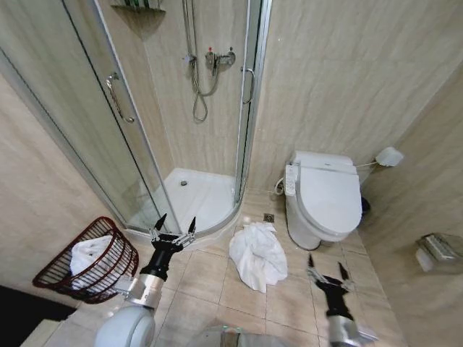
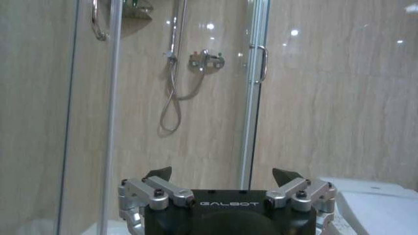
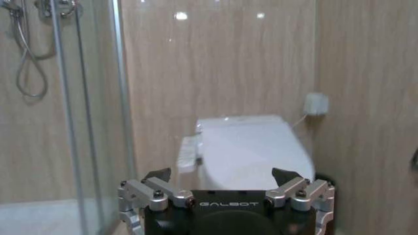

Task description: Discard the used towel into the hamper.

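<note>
White towel point(image 1: 258, 255) lies crumpled on the tiled floor point(image 1: 210, 282) between the shower and the toilet point(image 1: 325, 195), free to be picked up. Both tools, left point(image 1: 174, 226) and right point(image 1: 326, 263), hover spread wide, empty. The hamper point(image 1: 88, 259) sits tilted at the robot's left, already holding white cloth.

Right pincer point(image 3: 222, 175) spread wide, empty; white toilet point(image 3: 251, 149) ahead; shower glass point(image 3: 85, 122) beside.

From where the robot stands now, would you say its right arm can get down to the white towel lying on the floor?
Probably yes. The towel lies crumpled on bare tiles between the two arms, with nothing on it. The right gripper is open beside it, with only floor between; the toilet stands behind, out of the way.
</note>
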Controlling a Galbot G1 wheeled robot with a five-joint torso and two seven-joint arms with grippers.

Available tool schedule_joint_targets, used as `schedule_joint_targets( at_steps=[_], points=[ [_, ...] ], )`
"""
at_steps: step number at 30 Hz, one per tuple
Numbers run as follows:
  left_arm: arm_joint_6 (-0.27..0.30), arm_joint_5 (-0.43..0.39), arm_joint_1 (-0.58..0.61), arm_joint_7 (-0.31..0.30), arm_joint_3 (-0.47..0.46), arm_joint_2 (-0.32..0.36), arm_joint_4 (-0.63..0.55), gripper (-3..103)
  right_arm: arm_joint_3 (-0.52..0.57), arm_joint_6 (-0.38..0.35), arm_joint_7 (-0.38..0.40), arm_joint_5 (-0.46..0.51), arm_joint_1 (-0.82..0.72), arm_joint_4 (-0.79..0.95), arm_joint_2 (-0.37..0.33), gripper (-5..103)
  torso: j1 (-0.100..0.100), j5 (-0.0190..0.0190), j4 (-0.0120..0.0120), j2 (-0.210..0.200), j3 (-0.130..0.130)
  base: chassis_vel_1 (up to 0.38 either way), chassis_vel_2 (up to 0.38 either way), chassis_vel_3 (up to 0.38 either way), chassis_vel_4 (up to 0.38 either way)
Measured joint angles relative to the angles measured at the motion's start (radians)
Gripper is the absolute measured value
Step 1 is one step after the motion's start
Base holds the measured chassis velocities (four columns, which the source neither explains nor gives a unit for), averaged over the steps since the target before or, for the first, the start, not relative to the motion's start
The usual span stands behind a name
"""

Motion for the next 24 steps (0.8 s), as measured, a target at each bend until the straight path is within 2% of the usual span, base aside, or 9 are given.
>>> schedule_joint_targets(
  at_steps=[4, 7, 10, 16, 24],
  points=[
    [0.0, 0.0, 0.0, 0.0, 0.0, 0.0, 0.0, 100, 0.05, 0.004, -0.001, 0.02, 0.008, -0.001, -0.052, 100, -0.007, -0.0001, 0.0001, -0.016, -0.009, 0.0, 0.0, 0.0, 0.0],
    [0.0, 0.0, 0.0, 0.0, 0.0, 0.0, 0.0, 100, 0.044, 0.019, -0.008, 0.038, 0.018, 0.001, -0.062, 100, -0.013, 0.0, 0.0001, -0.03, -0.017, 0.0, 0.0, 0.0, 0.0],
    [0.0, 0.0, 0.0, 0.0, 0.0, 0.0, 0.0, 100, 0.013, 0.03, -0.005, 0.027, 0.032, 0.009, -0.042, 100, -0.018, -0.0001, 0.0001, -0.041, -0.023, 0.0, 0.0, 0.0, 0.0],
    [0.0, 0.0, 0.0, 0.0, 0.0, 0.0, 0.0, 100, -0.049, 0.078, 0.002, -0.055, 0.047, 0.0, -0.005, 100, -0.03, -0.0002, 0.0001, -0.07, -0.04, 0.0, 0.0, 0.0, 0.0],
    [0.0, 0.0, 0.0, 0.0, 0.0, 0.0, 0.0, 100, -0.053, 0.088, 0.018, -0.064, 0.059, -0.017, 0.019, 100, -0.044, -0.0003, 0.0, -0.104, -0.06, 0.0, 0.0, 0.0, 0.0]
  ],
)
